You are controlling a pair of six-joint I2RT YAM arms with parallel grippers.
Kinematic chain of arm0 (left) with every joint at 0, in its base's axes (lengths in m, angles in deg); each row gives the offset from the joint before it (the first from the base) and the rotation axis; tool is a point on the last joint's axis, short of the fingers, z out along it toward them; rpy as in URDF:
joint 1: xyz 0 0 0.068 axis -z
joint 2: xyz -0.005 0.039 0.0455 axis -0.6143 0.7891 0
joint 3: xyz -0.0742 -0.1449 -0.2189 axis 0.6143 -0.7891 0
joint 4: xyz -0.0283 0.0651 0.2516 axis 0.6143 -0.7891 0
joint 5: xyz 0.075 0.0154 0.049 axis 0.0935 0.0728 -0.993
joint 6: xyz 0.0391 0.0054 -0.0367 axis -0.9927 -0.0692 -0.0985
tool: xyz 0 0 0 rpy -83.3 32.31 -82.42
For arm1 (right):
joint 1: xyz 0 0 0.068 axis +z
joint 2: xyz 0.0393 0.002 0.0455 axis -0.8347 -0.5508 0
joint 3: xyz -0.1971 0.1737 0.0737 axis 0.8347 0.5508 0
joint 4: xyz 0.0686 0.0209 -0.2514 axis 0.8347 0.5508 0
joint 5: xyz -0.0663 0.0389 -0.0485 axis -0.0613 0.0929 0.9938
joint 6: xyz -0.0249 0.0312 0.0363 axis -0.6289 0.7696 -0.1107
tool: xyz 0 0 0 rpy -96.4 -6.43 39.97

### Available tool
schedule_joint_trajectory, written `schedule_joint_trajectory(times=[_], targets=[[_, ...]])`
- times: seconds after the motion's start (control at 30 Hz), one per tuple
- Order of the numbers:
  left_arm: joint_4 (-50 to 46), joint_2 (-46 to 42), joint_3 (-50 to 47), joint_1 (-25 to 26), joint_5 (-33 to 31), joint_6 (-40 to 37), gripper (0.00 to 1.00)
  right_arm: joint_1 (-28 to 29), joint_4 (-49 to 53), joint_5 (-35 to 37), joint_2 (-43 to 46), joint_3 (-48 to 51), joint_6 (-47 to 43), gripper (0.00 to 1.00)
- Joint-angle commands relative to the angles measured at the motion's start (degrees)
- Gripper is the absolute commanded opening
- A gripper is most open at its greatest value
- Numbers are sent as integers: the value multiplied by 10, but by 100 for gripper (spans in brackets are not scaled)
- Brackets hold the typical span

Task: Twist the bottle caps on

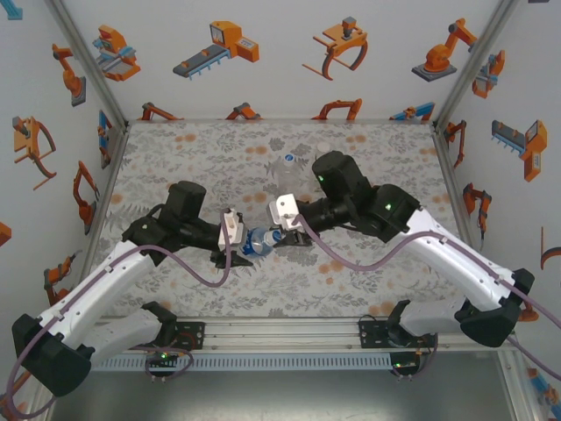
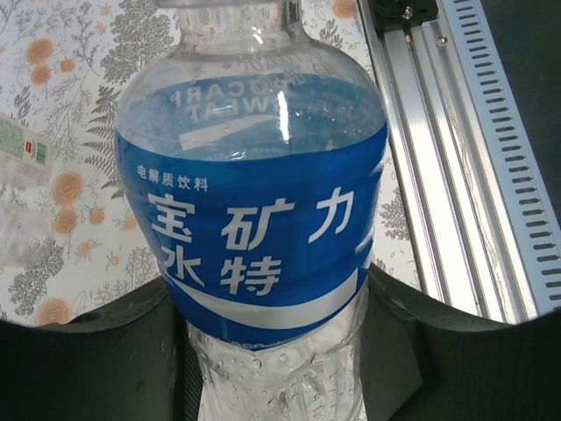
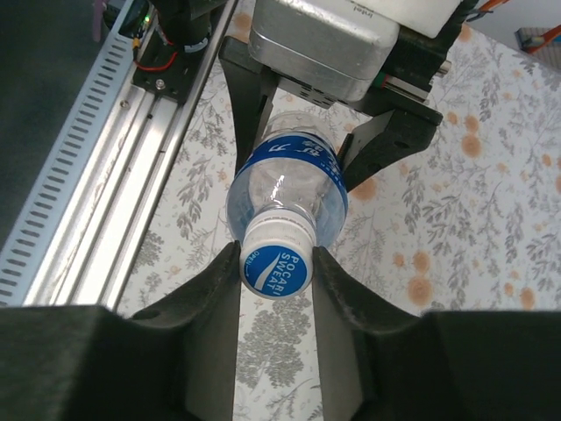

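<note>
**Cap gripped on the blue-labelled bottle, with a twist likely next**

The left jaws clamp the body of the blue-labelled bottle [image 3: 285, 189] and hold it tilted, neck up and leaning to the right, lifted off the floral surface [image 1: 175, 175] near its front middle. The right jaws are closed narrow on the bottle cap [image 3: 275, 263], which sits on the neck with its blue printed top facing the right wrist camera. A second clear bottle [image 1: 287, 167] stands upright further back, and part of a green-and-white label [image 2: 19, 145] shows at the left of the left wrist view.

The step in hand looks like turning the cap home. If the cap sits crooked on the neck, a turn could cross the thread. The thin wall may also buckle or spin inside the left jaws, so the bottle rotates along with the cap and nothing tightens. The right jaws hold only the cap's short ribbed side, so they may slip off mid-turn.
</note>
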Motion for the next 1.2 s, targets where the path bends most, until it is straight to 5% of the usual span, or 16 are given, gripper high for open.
schedule_joint_trajectory(times=[0.0, 0.2, 0.43, 0.63, 0.8, 0.9, 1.03, 1.17], targets=[[8, -5, 13, 1, 24, -13, 0, 7, -27, 11, 12, 17, 44, 22], [8, -8, 15, 1, 8, -5, 0, 7, -134, 126, 54, 87, 321, 0], [11, -1, 20, 0, 0, 4, 0, 7, -189, 346, 105, 168, 804, 0], [13, -2, 19, 1, 0, 6, 0, 6, -192, 430, 142, 236, 1100, 0], [15, 0, 19, 1, 2, 7, 0, 6, -223, 404, 138, 245, 1080, 0], [14, -2, 18, 0, 2, 7, 0, 6, -233, 390, 139, 235, 1014, 22], [14, -2, 18, 1, 2, 6, 0, 4, -239, 375, 154, 209, 863, 48], [14, -3, 17, 1, 3, 5, 0, 5, -252, 291, 175, 191, 610, 50]])
